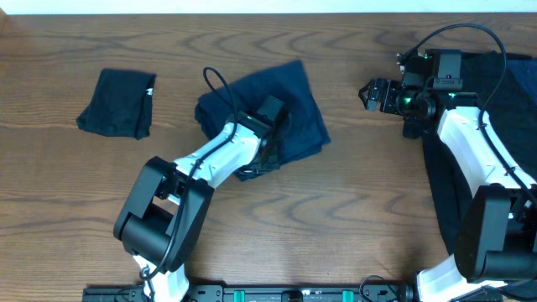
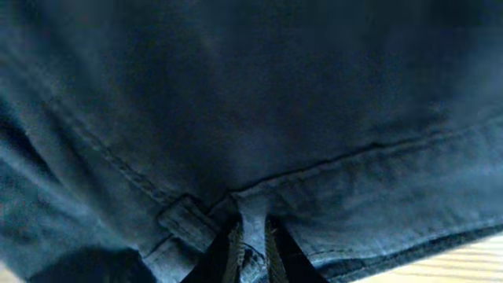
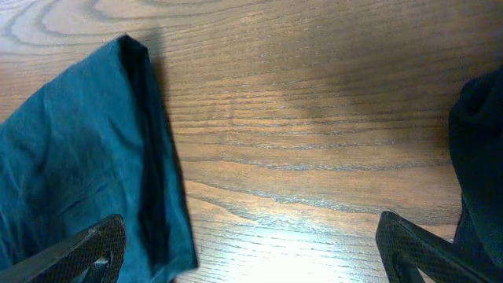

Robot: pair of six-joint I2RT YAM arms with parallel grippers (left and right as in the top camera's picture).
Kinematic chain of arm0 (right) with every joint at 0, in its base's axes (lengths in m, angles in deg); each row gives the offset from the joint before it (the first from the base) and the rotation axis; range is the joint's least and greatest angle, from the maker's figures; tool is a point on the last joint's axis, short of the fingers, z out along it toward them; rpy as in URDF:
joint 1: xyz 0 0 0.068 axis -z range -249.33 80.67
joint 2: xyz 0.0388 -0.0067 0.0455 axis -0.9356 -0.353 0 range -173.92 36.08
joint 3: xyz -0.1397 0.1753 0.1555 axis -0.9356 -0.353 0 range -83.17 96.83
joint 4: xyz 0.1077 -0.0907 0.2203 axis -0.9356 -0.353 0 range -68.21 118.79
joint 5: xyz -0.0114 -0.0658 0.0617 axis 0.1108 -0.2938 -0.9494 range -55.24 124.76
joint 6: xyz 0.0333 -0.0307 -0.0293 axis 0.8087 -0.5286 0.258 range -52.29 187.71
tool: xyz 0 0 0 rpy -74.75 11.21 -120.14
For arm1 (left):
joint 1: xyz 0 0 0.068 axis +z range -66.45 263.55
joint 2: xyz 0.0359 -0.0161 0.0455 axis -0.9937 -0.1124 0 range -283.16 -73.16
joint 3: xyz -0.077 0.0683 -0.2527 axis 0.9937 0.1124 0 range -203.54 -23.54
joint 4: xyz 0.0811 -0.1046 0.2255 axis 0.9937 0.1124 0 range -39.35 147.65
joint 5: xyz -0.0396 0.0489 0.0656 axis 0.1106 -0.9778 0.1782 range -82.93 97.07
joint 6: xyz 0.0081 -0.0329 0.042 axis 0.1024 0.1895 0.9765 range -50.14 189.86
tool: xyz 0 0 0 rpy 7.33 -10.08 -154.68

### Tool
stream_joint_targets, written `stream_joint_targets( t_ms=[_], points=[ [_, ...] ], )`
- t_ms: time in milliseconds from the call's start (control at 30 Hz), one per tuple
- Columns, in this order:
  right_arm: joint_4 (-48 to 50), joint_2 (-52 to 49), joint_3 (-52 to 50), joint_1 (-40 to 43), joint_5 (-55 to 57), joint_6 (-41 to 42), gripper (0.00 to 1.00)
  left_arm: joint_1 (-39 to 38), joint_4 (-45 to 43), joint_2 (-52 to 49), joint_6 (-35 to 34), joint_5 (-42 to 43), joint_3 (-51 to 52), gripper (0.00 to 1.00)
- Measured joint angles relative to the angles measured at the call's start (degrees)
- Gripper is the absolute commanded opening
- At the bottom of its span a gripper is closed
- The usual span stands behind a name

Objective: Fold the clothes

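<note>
A navy blue garment point(image 1: 289, 96) lies bunched in the middle of the table. My left gripper point(image 1: 270, 130) is down on its front part. In the left wrist view the fingers point(image 2: 253, 253) are shut on a fold of the navy fabric point(image 2: 251, 118), which fills the view. A folded black garment point(image 1: 116, 104) with a small white tag lies at the far left. My right gripper point(image 1: 372, 94) is open and empty, right of the navy garment. In the right wrist view its fingers point(image 3: 251, 255) are spread wide over bare wood, with the navy garment's edge point(image 3: 78, 157) at left.
A pile of black fabric point(image 1: 513, 88) lies at the right edge under the right arm; it also shows in the right wrist view point(image 3: 481, 141). A black cable point(image 1: 216, 82) loops over the navy garment. The wooden table point(image 1: 361, 201) runs to the front edge.
</note>
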Motion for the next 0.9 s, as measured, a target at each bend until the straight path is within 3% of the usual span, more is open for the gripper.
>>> stream_joint_targets(
  t_ms=[433, 633, 700, 767, 900],
  points=[
    [0.0, 0.0, 0.0, 0.0, 0.0, 0.0, 0.99, 10.0, 6.4, 5.0, 2.3, -0.8, 0.0, 0.17],
    [0.0, 0.0, 0.0, 0.0, 0.0, 0.0, 0.99, 12.9, 6.8, 11.9, 2.7, -0.7, 0.0, 0.73],
    [0.0, 0.0, 0.0, 0.0, 0.0, 0.0, 0.99, 12.9, 7.0, 14.2, 3.0, -0.6, 0.0, 0.86],
    [0.0, 0.0, 0.0, 0.0, 0.0, 0.0, 0.99, 12.8, 7.0, 15.8, 2.6, -0.5, 0.0, 0.95],
    [0.0, 0.0, 0.0, 0.0, 0.0, 0.0, 0.99, 12.8, 7.0, 15.8, 1.4, -0.8, 0.0, 0.99]
  ],
)
